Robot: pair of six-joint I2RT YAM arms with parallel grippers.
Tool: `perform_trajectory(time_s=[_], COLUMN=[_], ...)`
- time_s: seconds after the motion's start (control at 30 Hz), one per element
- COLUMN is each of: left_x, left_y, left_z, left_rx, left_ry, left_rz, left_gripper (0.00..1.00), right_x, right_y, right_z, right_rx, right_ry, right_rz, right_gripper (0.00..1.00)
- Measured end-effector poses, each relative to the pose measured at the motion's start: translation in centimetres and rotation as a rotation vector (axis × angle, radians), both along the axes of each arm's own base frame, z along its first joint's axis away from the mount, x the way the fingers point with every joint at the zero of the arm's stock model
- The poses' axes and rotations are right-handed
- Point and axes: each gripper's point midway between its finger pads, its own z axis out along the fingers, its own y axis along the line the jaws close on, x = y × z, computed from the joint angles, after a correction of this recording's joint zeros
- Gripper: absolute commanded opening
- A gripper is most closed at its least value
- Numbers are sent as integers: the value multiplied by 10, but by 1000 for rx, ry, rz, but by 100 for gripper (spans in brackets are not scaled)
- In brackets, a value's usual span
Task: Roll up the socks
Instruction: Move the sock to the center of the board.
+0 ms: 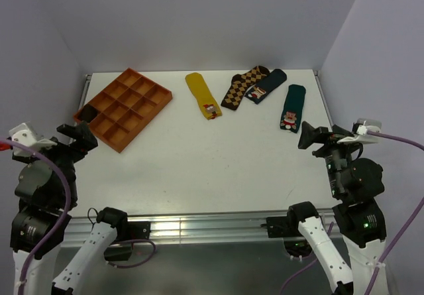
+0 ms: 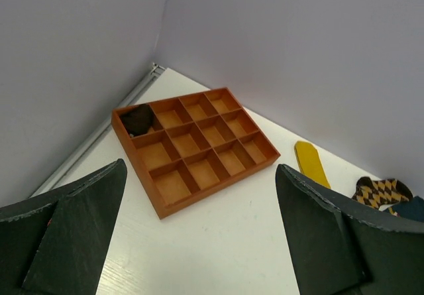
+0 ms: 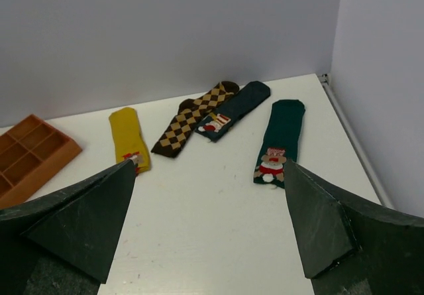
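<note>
The yellow sock (image 1: 202, 95) lies flat far back on the tabletop (image 1: 199, 172), well apart from the left gripper (image 1: 79, 136) and the right gripper (image 1: 313, 137), both spread wide, holding nothing.

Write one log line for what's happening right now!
stage: one sock rolled | yellow sock: flat, untouched | left claw: open | right claw: open

The wide-open left end effector (image 2: 202, 168) frames an orange divider tray (image 2: 218, 189), mustard-yellow sock (image 2: 311, 162) to its right.
</note>
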Motion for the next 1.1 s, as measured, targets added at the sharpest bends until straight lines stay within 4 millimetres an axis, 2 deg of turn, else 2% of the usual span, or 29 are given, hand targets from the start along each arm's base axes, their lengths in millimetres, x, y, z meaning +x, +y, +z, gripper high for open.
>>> perform_trajectory(time_s=[0.23,0.33,0.4,0.47,0.6,0.73,0.8,0.83,0.93,1.1], left_x=[25,40,49,59,72,77,79,79,78,77], left_y=[-21,-33,-40,-48,-60,-68,-72,-73,-76,-77], left_z=[-25,-37,-51,-69,-99,-132,-144,-149,-163,-171], left_rx=[-12,-19,-19,-15,-11,-21,-31,-35,-49,-66], left_ry=[93,143,187,240,315,371,379,381,379,353], left_rz=[-70,-108,-132,-156,-193,-225,-239,-244,-256,-264], left_gripper=[100,99,100,99,99,99,99,99,100,100], right_x=[-1,11,28,52,97,137,151,159,188,242], right_y=[10,24,38,54,85,114,128,134,156,197], right_z=[4,0,-5,-20,-65,-122,-142,-149,-164,-191], right_rx=[19,44,63,79,93,61,29,13,-32,-88], right_ry=[-18,22,72,156,339,511,578,598,637,678], right_rz=[57,113,159,213,304,376,408,419,457,509], right_gripper=[100,100,100,100,100,94,88,79,64,58])
